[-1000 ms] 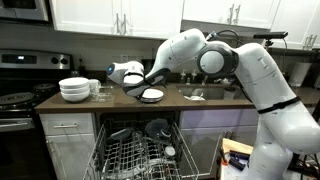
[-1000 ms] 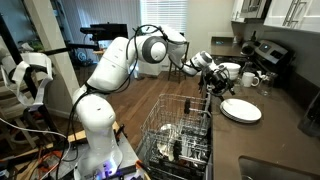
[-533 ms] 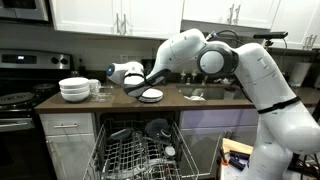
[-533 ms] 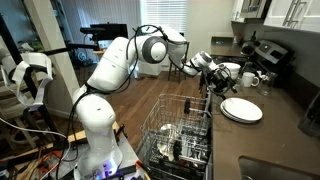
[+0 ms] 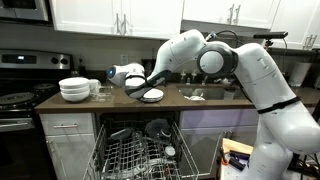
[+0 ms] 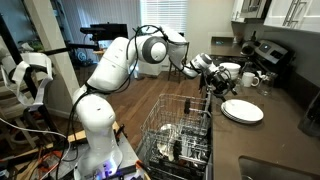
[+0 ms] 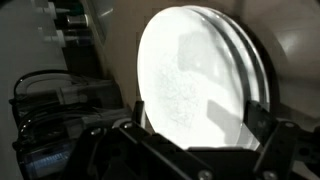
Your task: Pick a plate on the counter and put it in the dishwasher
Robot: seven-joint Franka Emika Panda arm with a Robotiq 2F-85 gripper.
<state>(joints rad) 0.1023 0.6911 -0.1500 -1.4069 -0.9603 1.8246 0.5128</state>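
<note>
Wrist view: round white plates, smooth, stacked.

Dark counter w/ white plates just under gripper; bowl stack & cups well apart from them.

The plates are white, the counter dark brown, the dishwasher dark with grey racks.
</note>
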